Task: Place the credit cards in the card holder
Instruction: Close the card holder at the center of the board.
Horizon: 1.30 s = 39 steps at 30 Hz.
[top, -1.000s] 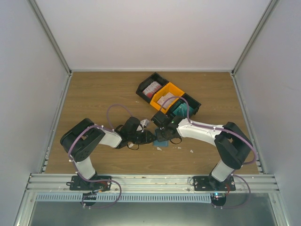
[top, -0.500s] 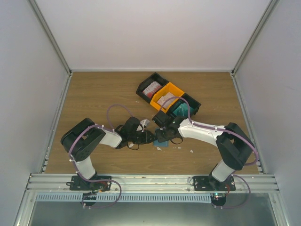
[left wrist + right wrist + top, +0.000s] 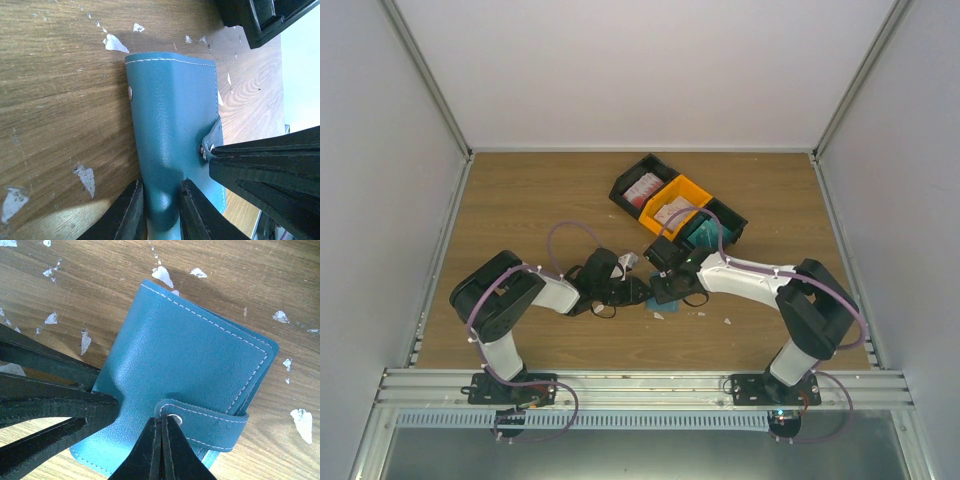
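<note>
The card holder [image 3: 170, 115] is a closed teal wallet lying flat on the wood, with a snap strap [image 3: 210, 415] across one edge. My left gripper [image 3: 161, 202] is part open around the holder's near edge, one finger on each side of a pinched fold. My right gripper [image 3: 162, 422] is shut on the tip of the strap at the snap. In the top view both grippers, left [image 3: 640, 290] and right [image 3: 662, 288], meet over the holder [image 3: 670, 303], which is mostly hidden. Credit cards lie in the bins: red-and-white ones [image 3: 642, 187], whitish ones [image 3: 670, 210], teal ones [image 3: 703, 234].
Three joined bins stand behind the grippers: black [image 3: 625, 180], orange [image 3: 690, 190], black [image 3: 732, 220]. Small white scraps [image 3: 726, 321] dot the wood around the holder. Enclosure walls and aluminium posts border the table on all sides.
The right wrist has shifted very slightly to the left. Both grips on the holder are unchanged.
</note>
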Each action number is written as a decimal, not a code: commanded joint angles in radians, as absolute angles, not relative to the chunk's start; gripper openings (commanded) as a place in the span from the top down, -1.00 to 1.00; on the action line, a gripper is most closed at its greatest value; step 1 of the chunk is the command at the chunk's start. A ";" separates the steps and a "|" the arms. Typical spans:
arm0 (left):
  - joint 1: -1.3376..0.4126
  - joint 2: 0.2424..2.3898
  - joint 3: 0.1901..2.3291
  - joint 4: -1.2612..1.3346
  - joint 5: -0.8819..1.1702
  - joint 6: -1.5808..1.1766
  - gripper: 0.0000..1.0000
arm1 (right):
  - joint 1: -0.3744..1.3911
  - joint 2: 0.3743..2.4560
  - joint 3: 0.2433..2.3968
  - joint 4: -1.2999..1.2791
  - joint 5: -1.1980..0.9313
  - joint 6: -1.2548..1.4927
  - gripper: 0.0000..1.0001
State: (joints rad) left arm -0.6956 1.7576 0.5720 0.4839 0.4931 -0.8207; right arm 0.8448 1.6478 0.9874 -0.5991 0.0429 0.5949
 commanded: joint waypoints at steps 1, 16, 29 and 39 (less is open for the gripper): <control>-0.699 1.809 0.544 0.385 0.454 -0.814 0.52 | 0.842 1.690 0.968 -0.581 0.017 0.590 0.99; -0.700 1.812 0.542 0.385 0.455 -0.811 0.53 | 0.818 1.692 1.004 -0.576 0.067 0.612 0.99; -0.699 1.812 0.541 0.387 0.455 -0.812 0.53 | 0.803 1.626 0.993 -0.549 0.048 0.617 0.99; -0.699 1.814 0.541 0.388 0.455 -0.812 0.53 | 0.791 1.634 0.975 -0.529 0.004 0.595 0.99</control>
